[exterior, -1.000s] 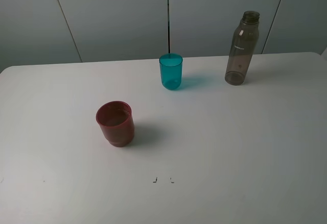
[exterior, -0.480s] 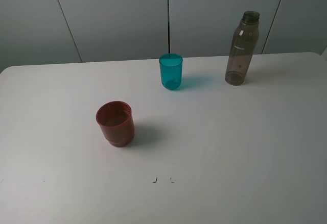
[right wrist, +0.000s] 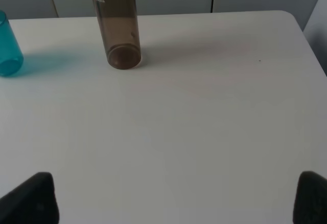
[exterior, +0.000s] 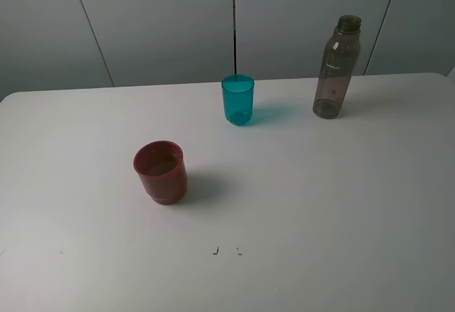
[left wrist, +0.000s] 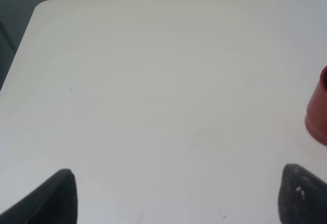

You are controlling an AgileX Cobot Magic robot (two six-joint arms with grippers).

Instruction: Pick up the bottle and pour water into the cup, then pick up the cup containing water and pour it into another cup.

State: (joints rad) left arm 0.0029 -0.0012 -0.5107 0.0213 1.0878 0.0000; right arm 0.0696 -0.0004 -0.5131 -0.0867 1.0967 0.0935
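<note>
Bottle (exterior: 336, 67) near table (exterior: 320, 205) far edge — both grippers (left wrist: 176, 193) (right wrist: 173, 198) spread wide, empty.

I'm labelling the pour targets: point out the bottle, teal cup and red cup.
bottle (exterior: 335, 70), exterior high view, mid body.
teal cup (exterior: 238, 102), exterior high view, side wall.
red cup (exterior: 162, 178), exterior high view, outer wall.

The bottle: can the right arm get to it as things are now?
Probably yes. The bottle stands upright ahead of the open right end effector, with only bare table between them; the teal cup stands off to one side.
</note>
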